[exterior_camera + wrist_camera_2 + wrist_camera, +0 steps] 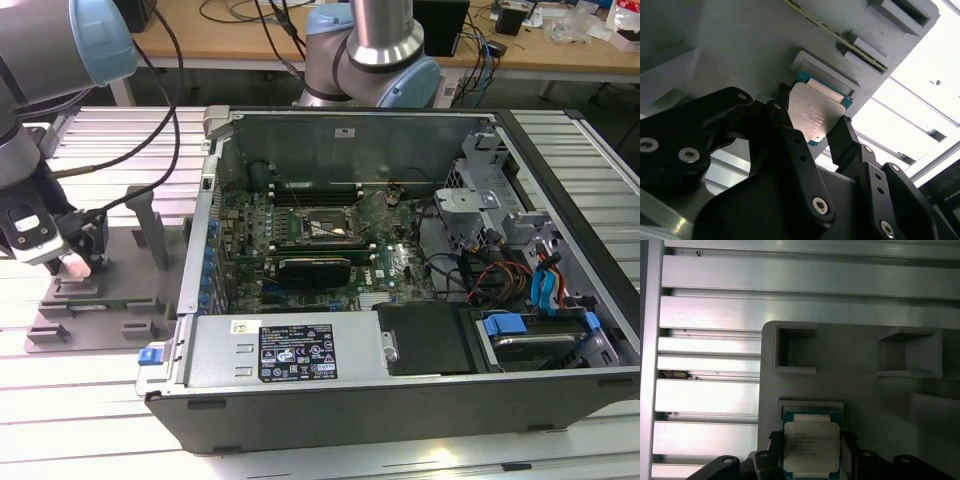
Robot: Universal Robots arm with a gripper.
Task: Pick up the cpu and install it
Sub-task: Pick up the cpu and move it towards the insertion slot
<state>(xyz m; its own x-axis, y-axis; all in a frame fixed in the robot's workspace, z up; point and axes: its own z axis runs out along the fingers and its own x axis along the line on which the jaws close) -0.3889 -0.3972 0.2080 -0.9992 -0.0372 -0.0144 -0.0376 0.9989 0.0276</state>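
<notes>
The cpu [815,112] is a flat square chip with a shiny silver top and a teal rim [811,447]. It lies at a shallow square pocket of the grey fixture plate [860,375]. My gripper [812,122] has its two black fingers against opposite edges of the chip, shut on it. In the exterior view my gripper [78,256] is low over the fixture plate [100,312], at that view's left, outside the computer case. The dark socket [322,228] with its metal frame sits on the motherboard inside the open case.
The open computer case [400,260] fills the middle and right, with its side wall [200,230] standing between the fixture plate and the motherboard. Cables, a drive cage [480,170] and a power supply [290,350] crowd the case. Raised grey blocks [150,225] stand on the plate.
</notes>
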